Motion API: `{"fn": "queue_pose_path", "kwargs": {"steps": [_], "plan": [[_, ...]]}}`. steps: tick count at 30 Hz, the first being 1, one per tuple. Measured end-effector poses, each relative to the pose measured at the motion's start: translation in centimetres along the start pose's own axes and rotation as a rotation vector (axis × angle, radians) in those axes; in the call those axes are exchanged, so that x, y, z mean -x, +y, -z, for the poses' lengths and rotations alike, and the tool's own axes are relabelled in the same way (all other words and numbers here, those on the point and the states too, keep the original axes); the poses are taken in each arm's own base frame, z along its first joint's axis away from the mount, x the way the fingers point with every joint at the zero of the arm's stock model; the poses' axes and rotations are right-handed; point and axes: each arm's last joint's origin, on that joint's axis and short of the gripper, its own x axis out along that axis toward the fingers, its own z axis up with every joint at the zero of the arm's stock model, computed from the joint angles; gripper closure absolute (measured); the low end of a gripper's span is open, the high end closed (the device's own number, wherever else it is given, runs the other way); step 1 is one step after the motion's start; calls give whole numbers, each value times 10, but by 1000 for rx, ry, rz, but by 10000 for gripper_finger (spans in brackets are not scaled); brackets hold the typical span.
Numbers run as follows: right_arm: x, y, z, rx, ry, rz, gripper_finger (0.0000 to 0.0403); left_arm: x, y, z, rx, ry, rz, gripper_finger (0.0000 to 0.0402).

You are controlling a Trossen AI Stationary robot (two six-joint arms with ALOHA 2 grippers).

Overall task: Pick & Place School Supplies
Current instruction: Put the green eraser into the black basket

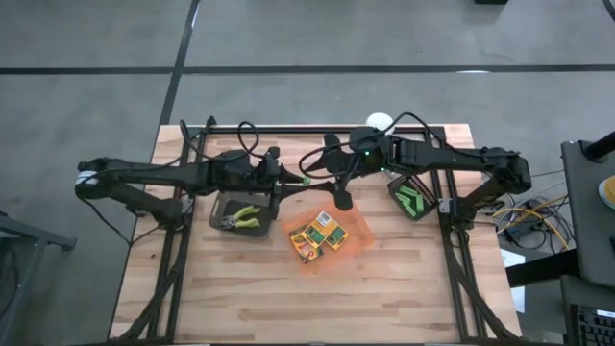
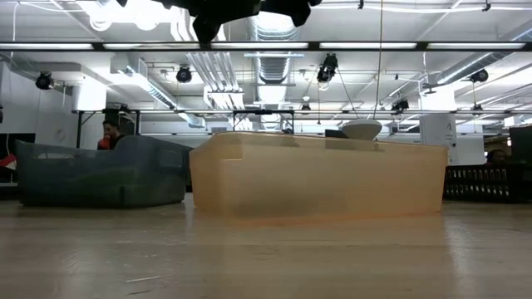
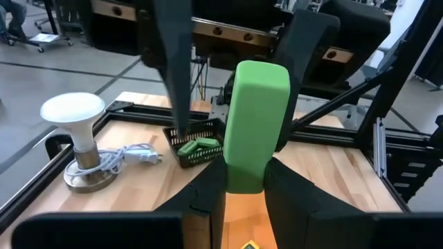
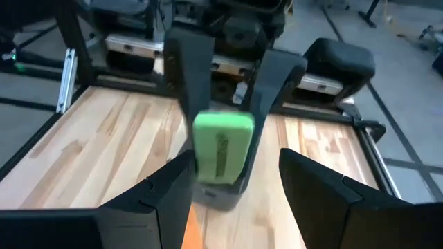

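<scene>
1. Our left gripper point(image 1: 306, 179) hangs above the middle of the table point(image 1: 240, 298), its fingers point(image 3: 208, 200) clamped on a green block point(image 3: 255, 124), which stands up between them in the left wrist view.
2. Our right gripper point(image 1: 341, 199) faces it from the other side, and its fingers point(image 4: 325, 200) stand apart.
3. In the right wrist view the same block sits in the left gripper's grasp, just past our right fingers; we cannot tell whether they touch it.
4. The two grippers meet over the table's far half, between the dark bin point(image 1: 240, 213) and the black basket point(image 1: 411, 197).
5. The dark bin lies under the left arm and holds a pair of pliers with yellow-green handles.
6. The black basket lies under the right arm and holds more green pieces point(image 1: 411, 200); the left wrist view shows them inside it too.
7. The orange tray point(image 1: 357, 227) lies near the table's centre, just nearer us than the grippers, with yellow-and-green crayon boxes point(image 1: 317, 237) in it.
8. In the low view the tray's wall fills the middle, with the dark bin beside it.
9. A white lamp point(image 3: 77, 135) with its cable point(image 3: 128, 155) stands at the table's far edge.
10. A person point(image 2: 108, 133) shows in the room beyond the table.
</scene>
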Motion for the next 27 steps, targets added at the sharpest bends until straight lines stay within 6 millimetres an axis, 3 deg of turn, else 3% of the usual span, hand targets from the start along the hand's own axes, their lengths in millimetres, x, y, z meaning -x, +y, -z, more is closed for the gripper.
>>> {"fn": "queue_pose_path", "kwargs": {"steps": [19, 27], "plan": [[-4, 4, -5, 45, -57, -9, 199, 0, 4, 5, 2, 56, -18, 314], [-3, 5, -5, 27, -52, -16, 252, 0, 5, 6, -1, 60, -18, 314]]}}
